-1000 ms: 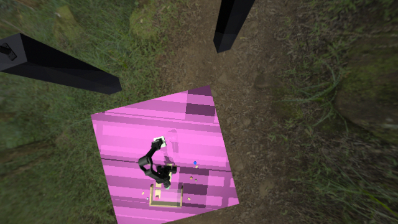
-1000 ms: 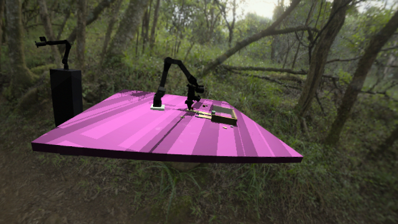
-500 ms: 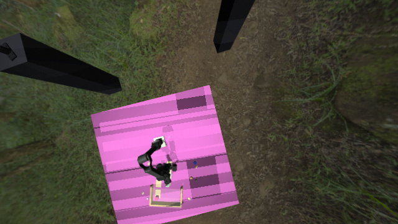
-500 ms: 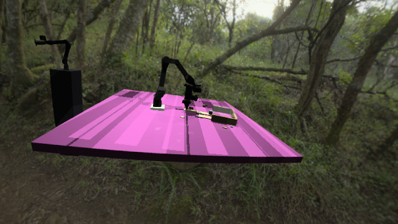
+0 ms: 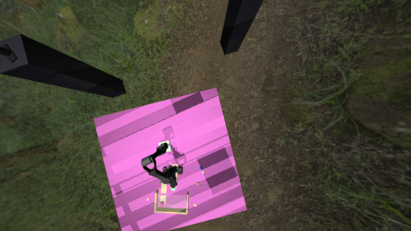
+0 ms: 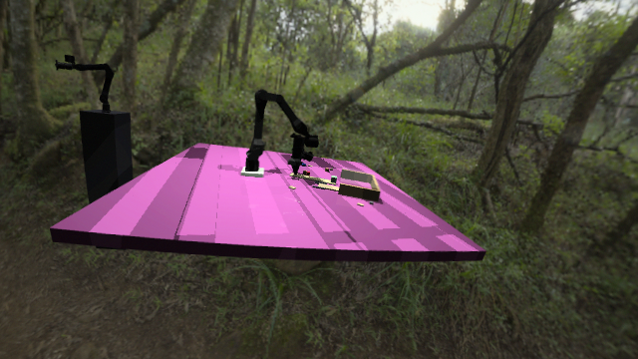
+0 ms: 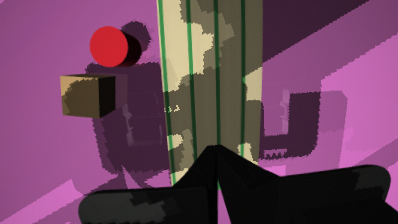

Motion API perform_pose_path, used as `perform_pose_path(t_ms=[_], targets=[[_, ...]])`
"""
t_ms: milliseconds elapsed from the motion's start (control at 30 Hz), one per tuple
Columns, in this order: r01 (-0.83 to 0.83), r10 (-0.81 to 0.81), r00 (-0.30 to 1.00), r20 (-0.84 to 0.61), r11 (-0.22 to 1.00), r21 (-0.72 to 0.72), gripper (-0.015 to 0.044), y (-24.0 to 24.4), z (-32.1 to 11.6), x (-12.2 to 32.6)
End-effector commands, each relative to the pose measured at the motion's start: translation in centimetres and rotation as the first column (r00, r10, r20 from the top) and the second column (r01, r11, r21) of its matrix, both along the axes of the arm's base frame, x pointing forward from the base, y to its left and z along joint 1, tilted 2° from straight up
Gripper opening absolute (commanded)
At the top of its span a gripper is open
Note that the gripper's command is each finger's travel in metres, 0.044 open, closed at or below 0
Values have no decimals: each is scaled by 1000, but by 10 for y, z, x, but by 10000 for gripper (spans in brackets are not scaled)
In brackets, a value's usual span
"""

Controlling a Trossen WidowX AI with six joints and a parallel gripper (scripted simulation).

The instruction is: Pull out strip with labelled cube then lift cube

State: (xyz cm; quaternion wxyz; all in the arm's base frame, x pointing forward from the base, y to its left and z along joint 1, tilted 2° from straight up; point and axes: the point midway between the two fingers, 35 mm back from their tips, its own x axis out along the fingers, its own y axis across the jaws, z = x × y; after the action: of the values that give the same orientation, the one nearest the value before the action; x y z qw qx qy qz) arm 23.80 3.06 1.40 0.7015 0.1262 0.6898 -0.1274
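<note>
A long pale strip with green lines (image 7: pixel 205 100) (image 6: pixel 316 179) runs away from my gripper toward the open-sided box. My gripper (image 7: pixel 214 152) (image 6: pixel 295 173) is shut and empty, its fingertips together over the strip's near part. Whether they touch it I cannot tell. A small pale-green cube (image 6: pixel 334 179) (image 5: pixel 173 188) is by the strip's far end near the box; no label can be made out. Another pale strip (image 5: pixel 164 188) (image 6: pixel 326 186) lies beside it, reaching into the box, with a gap across it. A small reddish thing (image 5: pixel 162 203) is outside the box.
The wooden-walled box (image 5: pixel 171 211) (image 6: pixel 358 191) stands beyond the gripper. A red cylinder (image 7: pixel 108 46) and a wooden block (image 7: pixel 82 97) are left of the strip in the wrist view. A blue piece (image 5: pixel 201 167) and several small bits lie around on the pink table (image 5: pixel 135 135).
</note>
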Motion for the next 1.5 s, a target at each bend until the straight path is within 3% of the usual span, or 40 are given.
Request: perform_pose_path(t_ms=[0,1300,1467], targets=[[0,0,999,-32,1000,8,0,4,-6,-14],[0,0,999,-32,1000,8,0,4,-6,-16],[0,1,1000,-30,1000,7,0,3,40,-6]])
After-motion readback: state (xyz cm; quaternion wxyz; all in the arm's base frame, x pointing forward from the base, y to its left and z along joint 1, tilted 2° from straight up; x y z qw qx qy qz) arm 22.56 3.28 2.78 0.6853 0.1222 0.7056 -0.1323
